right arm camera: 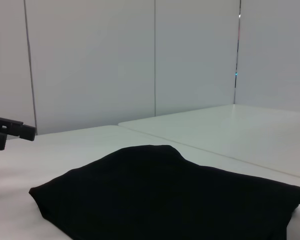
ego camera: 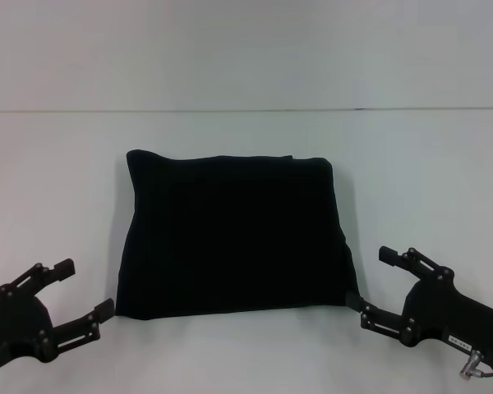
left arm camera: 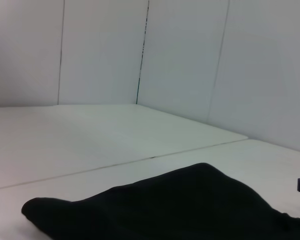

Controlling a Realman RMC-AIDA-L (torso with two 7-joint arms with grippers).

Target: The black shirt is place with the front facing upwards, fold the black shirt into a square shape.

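Observation:
The black shirt lies folded into a near-square block in the middle of the white table; no lettering or label shows. It also shows in the left wrist view and the right wrist view. My left gripper is open and empty, just off the shirt's near left corner. My right gripper is open and empty, its lower finger right at the shirt's near right corner.
The white table has a seam line running across behind the shirt. White wall panels stand at the back. The left gripper's fingers show far off in the right wrist view.

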